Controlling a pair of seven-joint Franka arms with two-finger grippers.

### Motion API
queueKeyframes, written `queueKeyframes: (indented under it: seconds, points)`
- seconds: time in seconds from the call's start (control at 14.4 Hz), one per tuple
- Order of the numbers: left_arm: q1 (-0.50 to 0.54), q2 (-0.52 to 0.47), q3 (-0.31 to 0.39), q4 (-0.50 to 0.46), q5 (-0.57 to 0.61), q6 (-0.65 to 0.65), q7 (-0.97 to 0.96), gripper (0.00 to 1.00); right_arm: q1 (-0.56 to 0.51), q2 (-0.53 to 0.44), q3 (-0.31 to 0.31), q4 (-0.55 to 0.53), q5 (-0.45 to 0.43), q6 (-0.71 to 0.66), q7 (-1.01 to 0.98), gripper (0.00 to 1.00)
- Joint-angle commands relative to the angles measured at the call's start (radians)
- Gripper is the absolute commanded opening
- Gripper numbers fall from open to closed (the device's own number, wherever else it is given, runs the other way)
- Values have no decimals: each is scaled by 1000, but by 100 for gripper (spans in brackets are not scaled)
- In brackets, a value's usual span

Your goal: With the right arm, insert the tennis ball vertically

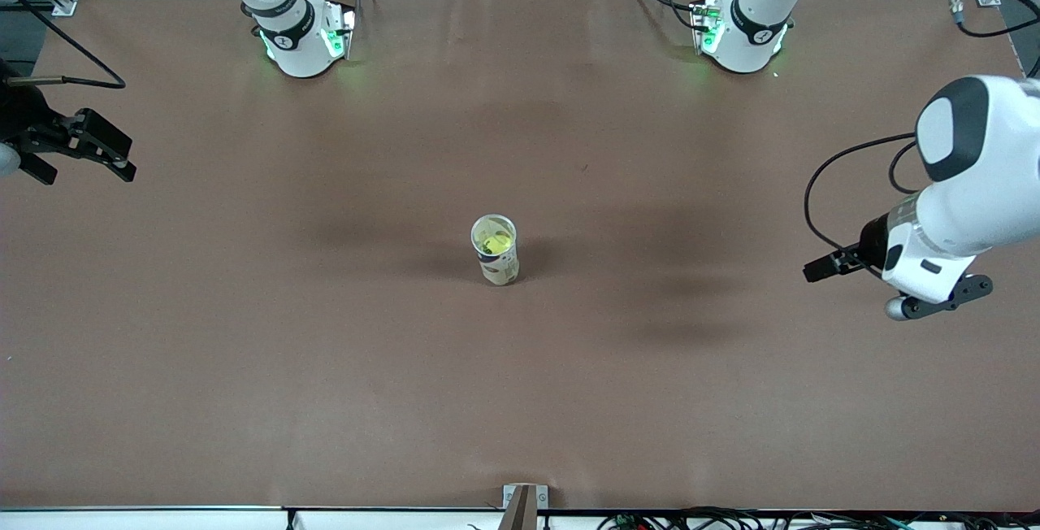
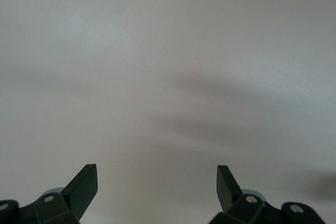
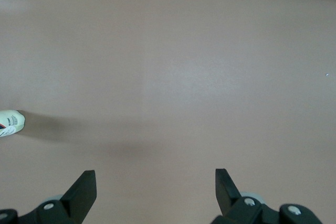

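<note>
Tennis ball [image 1: 496,244] in can [image 1: 497,263] | right gripper [image 1: 81,158] jaws apart

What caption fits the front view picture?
Tennis ball sits inside upright can mid-table; right arm waits while left arm moves, fingers open.

Left gripper [image 2: 157,192] and right gripper [image 3: 155,192] spread wide, empty.

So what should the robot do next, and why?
Probably nothing more than waiting: the ball already sits inside the upright can mid-table, and both grippers, right and left, are open, empty and off at the table's ends.
</note>
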Motion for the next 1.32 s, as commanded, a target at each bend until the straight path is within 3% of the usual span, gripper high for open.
queueKeyframes:
  seconds: [0.0,0.21,0.42,1.25]
  points:
    - [19,-38,-10,11,-17,-65,109,100,4,7,-1,15,-6,-1,-4,100]
    - [-28,-65,1,6,-47,-73,95,100,4,7,0,15,-6,-1,-4,100]
    - [-139,-108,79,9,-41,-79,57,100,4,7,0,15,-8,-1,-4,100]
    - [-137,-214,81,15,-38,-188,169,100,4,12,0,15,-8,-1,-4,100]
